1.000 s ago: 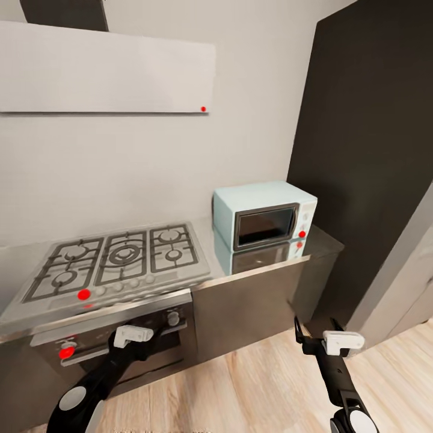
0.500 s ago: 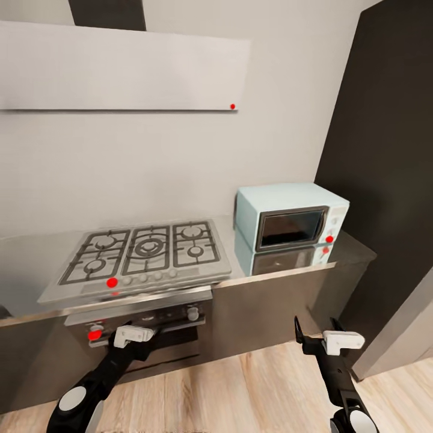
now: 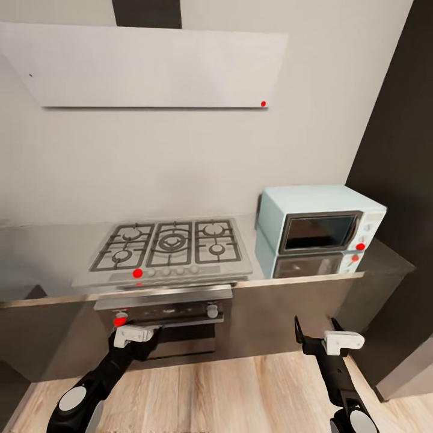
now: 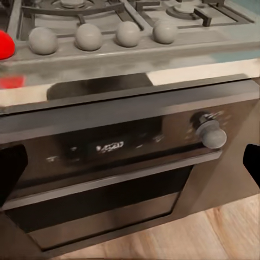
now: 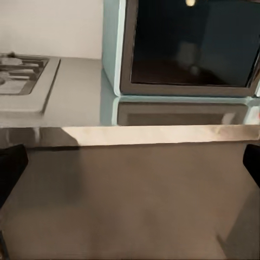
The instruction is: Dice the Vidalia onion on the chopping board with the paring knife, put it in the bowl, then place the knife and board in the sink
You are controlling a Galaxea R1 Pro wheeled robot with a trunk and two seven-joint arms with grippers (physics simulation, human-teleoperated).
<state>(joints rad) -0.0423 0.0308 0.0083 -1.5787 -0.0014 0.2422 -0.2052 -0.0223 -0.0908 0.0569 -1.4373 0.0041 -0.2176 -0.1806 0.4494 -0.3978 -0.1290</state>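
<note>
Both pincers are carried low in front of the trunk, over the wooden floor [image 3: 240,391]. The left pincer [image 3: 135,334] sits at the lower left of the head frame, directly before the oven [image 3: 165,322]; in its wrist view the dark fingertips [image 4: 11,176] stand at opposite edges of the picture, so the jaws are wide and hold nothing. The right pincer [image 3: 319,340] sits at the lower right, facing the dark cabinet front below the microwave [image 3: 319,225]; its fingertips [image 5: 11,168] are likewise spread to the frame edges, wide and empty. Beyond the pincers, the grey surface [image 3: 54,264] runs across mid-frame, carrying the gas hob [image 3: 171,246] at centre and the pale blue microwave at the right. The onion, sink, board, knife and bowl are not on this stretch. The surface ends against a dark panel at the right and runs out of frame at the left, so the sink probably lies leftward. On that judgement the left arm is the nearer one.
</note>
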